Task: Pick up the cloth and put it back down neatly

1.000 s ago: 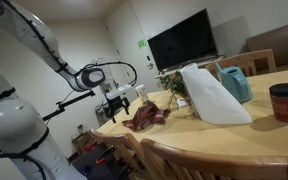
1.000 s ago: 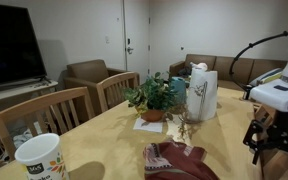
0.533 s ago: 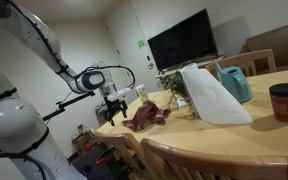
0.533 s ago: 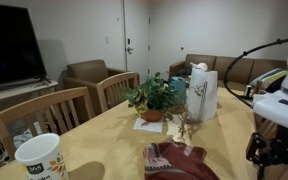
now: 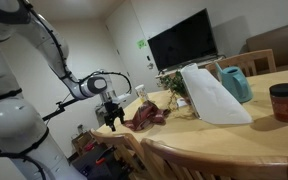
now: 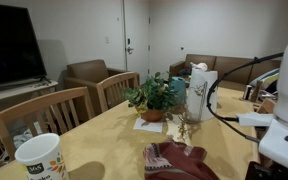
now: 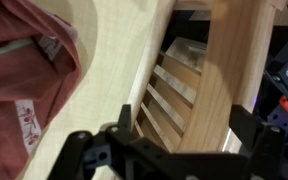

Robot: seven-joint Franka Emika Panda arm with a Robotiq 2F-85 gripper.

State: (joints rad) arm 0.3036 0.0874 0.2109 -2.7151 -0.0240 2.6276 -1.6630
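Note:
The cloth (image 5: 144, 117) is dark red and patterned, and lies crumpled on the wooden table (image 5: 234, 140) near its end. It also shows in the exterior view (image 6: 179, 160) and at the left of the wrist view (image 7: 24, 70). My gripper (image 5: 111, 112) is open and empty. It hangs past the table's edge, beside the cloth and apart from it. In the wrist view my gripper (image 7: 191, 130) has its jaws spread over the table edge and a wooden chair back (image 7: 184, 80).
On the table stand a potted plant (image 6: 152, 98), a white paper towel roll, a teal jug (image 5: 234, 82), a red jar (image 5: 284, 102) and a paper cup (image 6: 39, 158). Wooden chairs (image 6: 44, 115) line the table. A TV (image 5: 184, 40) is behind.
My gripper has moved down and away from the cloth, out past the table's edge. The cloth has not moved.

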